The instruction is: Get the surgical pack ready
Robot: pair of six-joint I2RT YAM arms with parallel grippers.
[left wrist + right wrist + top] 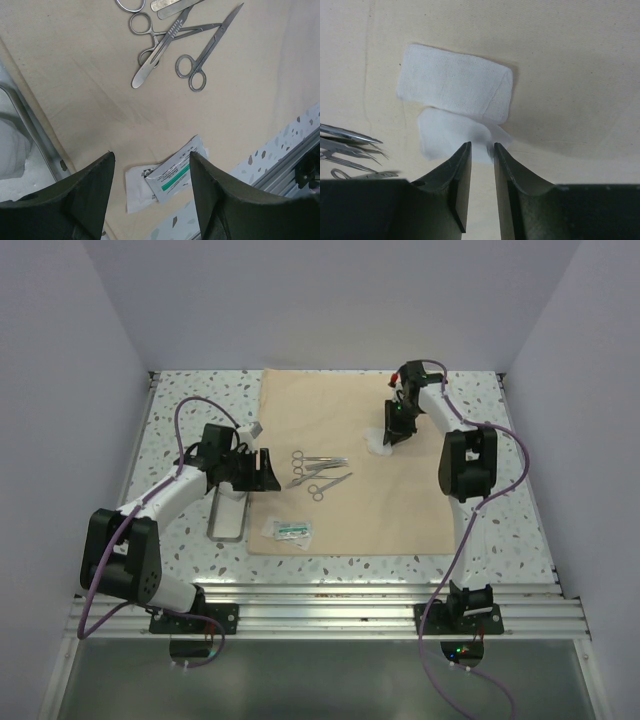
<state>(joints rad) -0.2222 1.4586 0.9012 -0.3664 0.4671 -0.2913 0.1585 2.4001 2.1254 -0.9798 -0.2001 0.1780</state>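
Note:
The beige cloth [390, 500] lies flat on the table. Silver scissor-like instruments [318, 472] lie on its left half; the left wrist view shows scissors [199, 64] and forceps [156, 36]. Two white gauze squares [455, 87] overlap on the cloth near its right side [377, 446]. My right gripper [392, 433] hangs low over them, its jaws [482, 145] a narrow gap apart at the near edge of the lower gauze [442, 132]. My left gripper [262, 470] is partly open [151, 155] and empty above two sealed packets [170, 177]. The steel tray [228, 518] sits left of the cloth.
The packets [288, 530] lie at the cloth's front left corner. The tray's rim [35, 135] shows at the left of the left wrist view, with something white inside. An aluminium rail [330, 605] runs along the table's near edge. White walls close in the sides and back.

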